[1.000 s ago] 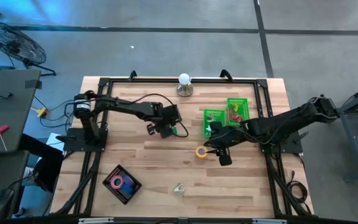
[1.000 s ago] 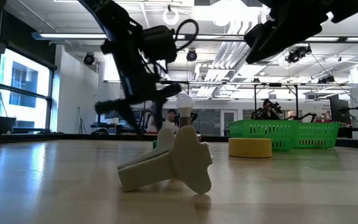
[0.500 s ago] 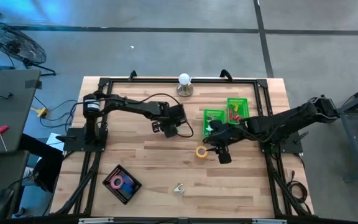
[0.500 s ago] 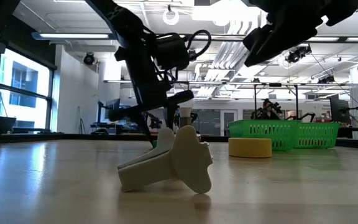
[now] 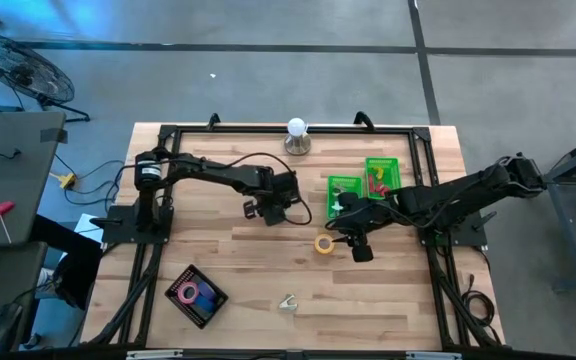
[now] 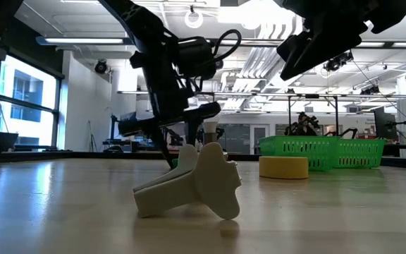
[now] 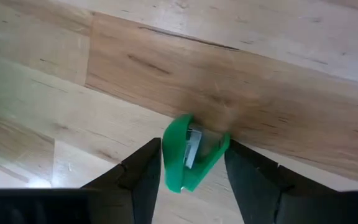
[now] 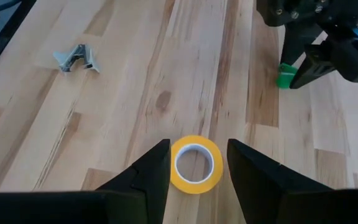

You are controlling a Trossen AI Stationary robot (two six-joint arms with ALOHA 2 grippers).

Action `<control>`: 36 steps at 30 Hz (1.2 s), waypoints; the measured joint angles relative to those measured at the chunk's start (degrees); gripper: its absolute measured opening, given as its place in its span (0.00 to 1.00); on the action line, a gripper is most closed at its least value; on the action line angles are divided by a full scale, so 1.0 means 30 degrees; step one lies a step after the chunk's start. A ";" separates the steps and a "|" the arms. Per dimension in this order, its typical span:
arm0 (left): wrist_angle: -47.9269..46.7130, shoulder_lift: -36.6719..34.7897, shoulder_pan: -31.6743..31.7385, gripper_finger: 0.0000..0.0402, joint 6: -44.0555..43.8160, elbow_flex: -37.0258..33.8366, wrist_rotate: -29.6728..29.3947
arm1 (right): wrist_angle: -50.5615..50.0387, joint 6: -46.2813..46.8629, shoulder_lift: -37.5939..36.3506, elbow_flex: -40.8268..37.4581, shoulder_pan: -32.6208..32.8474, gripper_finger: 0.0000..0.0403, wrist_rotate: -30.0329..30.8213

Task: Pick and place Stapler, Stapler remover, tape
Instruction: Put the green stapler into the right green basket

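Observation:
A small green stapler lies on the wood between the fingers of my open left gripper, which is low over the table's middle. My right gripper is open and hovers well above a yellow tape roll lying flat on the table. A pale stapler remover rests near the table's near edge. A pink tape roll sits on a black pad. My left gripper comes at the green stapler from above, one finger close on each side of its body, which sits on the table. I cannot tell whether the fingers touch it.
Two green bins stand far-right of centre, just beyond my right gripper; the farther one holds small coloured items. A white bulb on a base stands at the far edge. A black frame rims the table.
My left gripper has moved toward the table's right and come down over the green stapler, ending with its fingers on either side of it. The stapler and the yellow tape have stayed in place.

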 joint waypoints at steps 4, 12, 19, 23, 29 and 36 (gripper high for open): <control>-0.0205 0.0273 0.0015 0.30 -0.1038 -0.0013 0.0291 | 0.0010 0.0012 0.0000 -0.0007 0.0000 0.37 0.0111; 0.1734 0.0416 0.0242 0.13 -0.7567 -0.0029 0.3762 | 0.0704 0.0012 0.0000 -0.0015 0.0000 0.37 0.0613; 0.1598 0.0562 0.0242 0.17 -1.0212 -0.0172 0.8816 | 0.0921 0.0165 0.0000 -0.0022 0.0000 0.37 0.0554; 0.2957 0.0539 0.0474 0.13 -1.1698 -0.0168 1.3682 | 0.1060 0.0172 0.0000 -0.0022 0.0061 0.37 0.0430; 0.6093 0.0532 0.0621 0.13 -1.4853 -0.0138 1.8253 | 0.1924 -0.1365 0.0000 -0.0022 0.1083 0.37 -0.0940; 1.0798 0.0481 0.0453 0.18 -1.9558 -0.0109 2.1785 | 0.2718 -0.7201 0.0069 -0.0022 0.3528 0.37 0.4534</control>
